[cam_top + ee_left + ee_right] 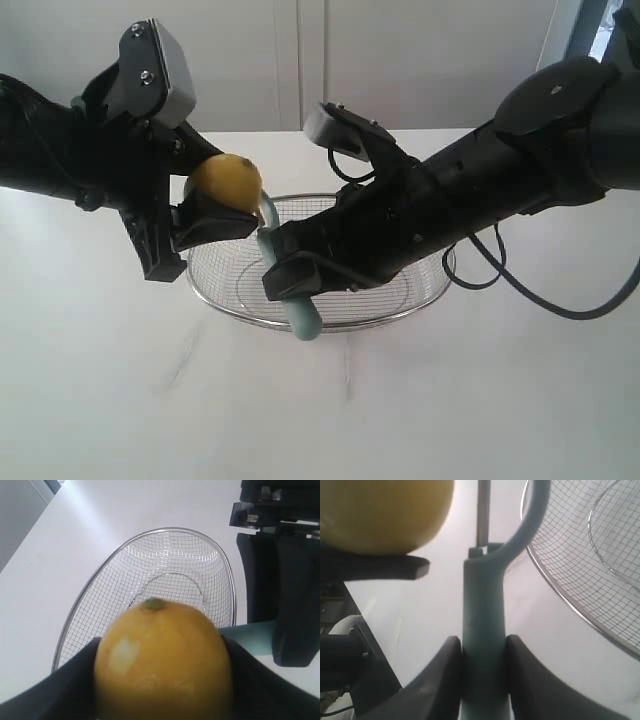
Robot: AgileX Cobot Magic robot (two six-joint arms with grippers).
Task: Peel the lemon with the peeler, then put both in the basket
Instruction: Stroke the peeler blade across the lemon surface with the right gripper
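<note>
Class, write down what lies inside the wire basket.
Only bare mesh shows inside the basket; the held lemon hides part of it, so that portion cannot be checked.

Your white table [100,400] is brightly, evenly lit and nearly washed out. Only faint, soft shadows lie on it just beside the basket [225,275], whose mesh glints. Your left wrist view shows the lemon [165,665] slightly soft; the right wrist view blurs it, the peeler [482,630] less so.

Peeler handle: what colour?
Pale teal-green. The peeler handle shows best in the right wrist view.
</note>
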